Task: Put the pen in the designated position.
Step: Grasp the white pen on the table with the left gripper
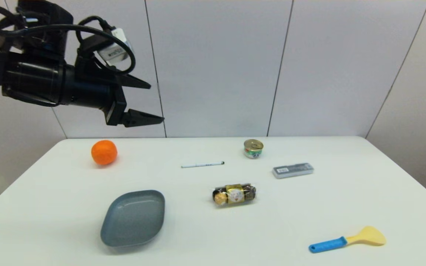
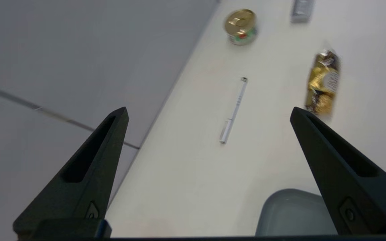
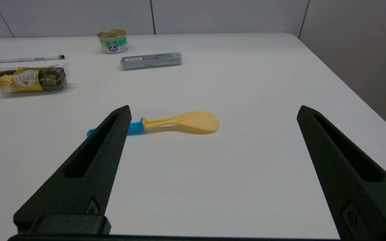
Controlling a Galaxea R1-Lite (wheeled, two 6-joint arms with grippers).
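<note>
A white table [image 1: 346,207] holds seven loose things, and the three views each add something. Nearest the robot in the head view lie a grey dish [image 1: 133,218] on the left and a spatula [image 1: 347,240] on the right, blue handle and yellow blade. Beyond them, mid-table, sits a clear pack of chocolates [image 1: 234,194]. Farther back the pen [image 1: 202,164] lies flat on bare tabletop, black tip pointing right, with the chocolates in front of it, an orange [image 1: 104,152] well off to its left, a small can [image 1: 253,148] to its right, and a grey case [image 1: 293,170] beyond the can's right. Nothing touches the pen. The left gripper [image 1: 144,101] hangs high above the table's far left corner, fingers spread wide and holding nothing. Its wrist view looks down on the pen [image 2: 234,111] between the two fingers, with the can [image 2: 241,26] past it; the dish [image 2: 292,214] and case [image 2: 302,10] are cut off at the frame's edges. The right arm is out of the head view; only its wrist view shows the right gripper [image 3: 213,112], fingers spread wide, low over the table, the spatula [image 3: 176,123] just ahead. That view alone shows a cat face on the can [image 3: 113,41]. The pen's [image 3: 31,59] print is too small to read.
</note>
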